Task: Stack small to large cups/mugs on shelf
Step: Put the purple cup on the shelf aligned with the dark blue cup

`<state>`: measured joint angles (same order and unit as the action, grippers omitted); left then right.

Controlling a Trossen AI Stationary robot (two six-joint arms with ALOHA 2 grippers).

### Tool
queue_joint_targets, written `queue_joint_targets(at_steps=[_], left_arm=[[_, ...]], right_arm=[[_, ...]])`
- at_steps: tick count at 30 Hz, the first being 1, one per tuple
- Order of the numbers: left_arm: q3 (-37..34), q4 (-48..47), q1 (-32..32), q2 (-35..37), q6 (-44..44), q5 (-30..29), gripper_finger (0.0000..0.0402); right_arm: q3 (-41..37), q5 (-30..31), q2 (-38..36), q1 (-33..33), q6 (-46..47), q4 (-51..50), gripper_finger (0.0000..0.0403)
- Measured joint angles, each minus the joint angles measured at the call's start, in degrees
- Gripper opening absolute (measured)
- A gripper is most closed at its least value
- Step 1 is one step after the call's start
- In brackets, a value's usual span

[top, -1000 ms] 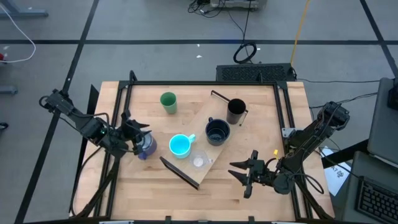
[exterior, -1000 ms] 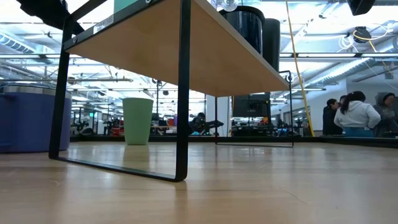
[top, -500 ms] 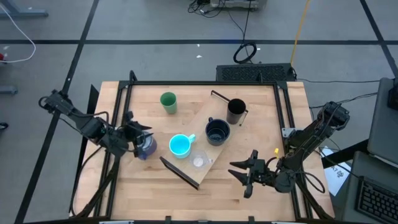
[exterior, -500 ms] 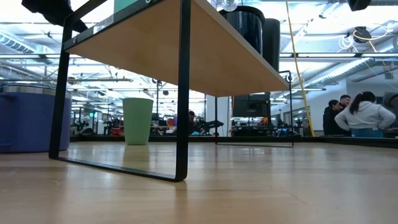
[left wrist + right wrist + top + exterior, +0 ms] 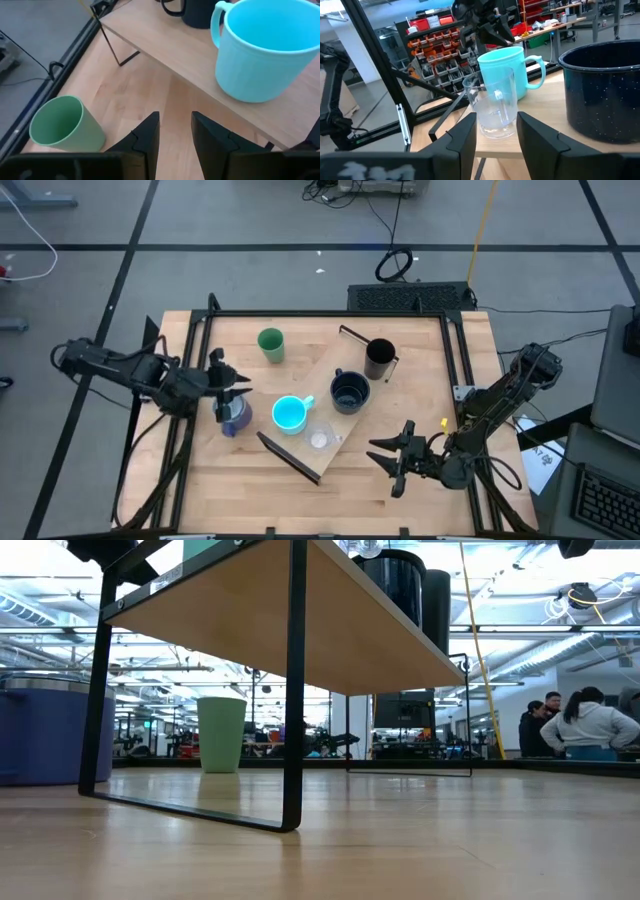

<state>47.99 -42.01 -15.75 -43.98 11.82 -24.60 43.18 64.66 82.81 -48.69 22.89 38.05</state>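
The long light-wood shelf on dark metal brackets lies slantwise across the middle of the table. On it stand the wide black enamel mug, the tall black cup at its far end, the cyan handled mug and the tiny clear plastic cup at its near end. Off the shelf stand the green plastic tumbler, beyond its left edge, and the blue-purple mug, just left of the cyan mug.

The step in hand looks like fetching the green tumbler. The left gripper is high up, past the blue-purple mug and pointing between the tumbler and the shelf, fingers slightly apart with nothing between them. Next it would need to move on to the tumbler, close, lift, and carry it to the shelf by size. The right gripper waits off the shelf's near right side, fingers likewise apart and empty, facing the clear cup.

From above the left gripper covers part of the blue-purple mug. The low view cuts off the shelf's top.
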Motion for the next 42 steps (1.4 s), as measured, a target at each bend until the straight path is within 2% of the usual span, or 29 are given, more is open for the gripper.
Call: queue_joint_targets(at_steps=[7, 10, 15, 18, 25, 34, 42], left_arm=[[0.0, 0.2, 6.6, -0.3, -4.6, 5.1, 0.0115], [0.0, 0.5, 8.7, -1.1, -9.5, 5.4, 0.0115], [0.0, 8.1, 11.9, -3.0, -19.8, 2.3, 0.0115], [0.0, 10.2, 14.2, -3.9, -23.9, 4.7, 0.0115], [0.0, 6.4, 18.0, -4.5, -23.2, 7.7, 0.0115], [0.0, -0.2, 18.6, -4.3, -19.7, 9.3, 0.0116], [0.0, -2.8, 20.0, -4.3, -19.7, 15.8, 0.0116]], right_arm=[[0.0, 0.0, 0.0, 0.0, -0.2, -2.2, 0.013], [0.0, 0.0, 0.0, 0.0, 0.0, -2.3, 0.013], [0.0, 0.0, 0.0, -0.2, 0.0, -2.6, 0.013], [0.0, -0.3, 0.0, -0.2, 0.8, -2.6, 0.013], [0.0, -0.5, 0.0, -0.2, 1.9, -4.0, 0.013], [0.0, -0.6, 0.0, -0.2, 1.7, -4.1, 0.013], [0.0, -0.7, 0.0, -0.2, 0.4, -4.1, 0.013]])
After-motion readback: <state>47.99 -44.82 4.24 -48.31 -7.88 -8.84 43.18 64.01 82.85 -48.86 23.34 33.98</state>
